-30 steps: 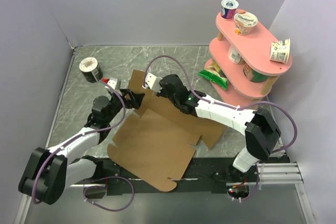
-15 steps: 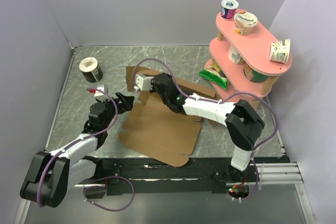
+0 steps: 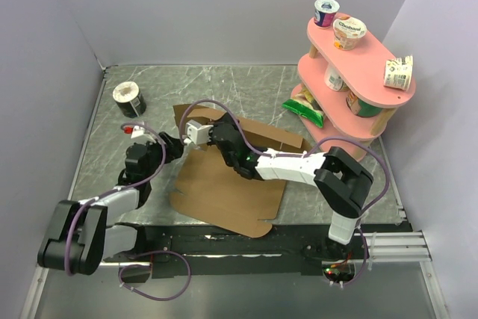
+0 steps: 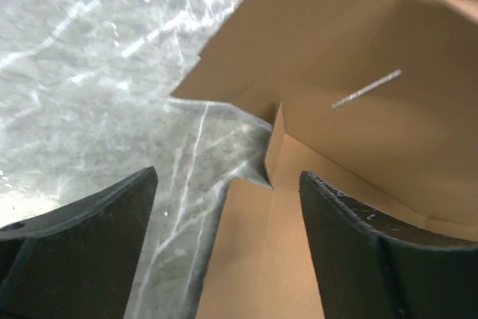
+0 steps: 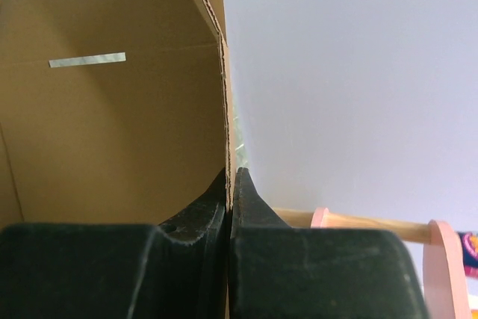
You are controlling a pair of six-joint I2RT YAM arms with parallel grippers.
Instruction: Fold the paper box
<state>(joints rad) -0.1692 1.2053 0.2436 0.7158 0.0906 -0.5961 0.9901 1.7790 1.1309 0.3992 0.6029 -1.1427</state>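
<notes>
Cardboard is standing raised because the right gripper [image 5: 230, 178] is pinching the paper box [image 3: 231, 188] wall; the spread left gripper [image 4: 228, 177] is hovering by its corner flap [image 4: 273, 147].

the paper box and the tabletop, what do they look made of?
Paper box: corrugated cardboard, matte brown; fluted layers show along its cut edge in the right wrist view. Table: grey, white-veined, marble-like, slight sheen; real stone or printed laminate, can't tell.

Setting: robot lab test cell. Evidence: plain lilac walls [image 3: 224, 5] enclosed a grey marbled table [image 3: 246, 84]; left arm [image 3: 112, 201] and right arm [image 3: 295, 163] were bolted at its near edge, purple cables [image 3: 160, 253] trailing; a pink shelf [image 3: 362, 51] of yogurt cups [image 3: 326, 11] stood behind the right arm.
</notes>
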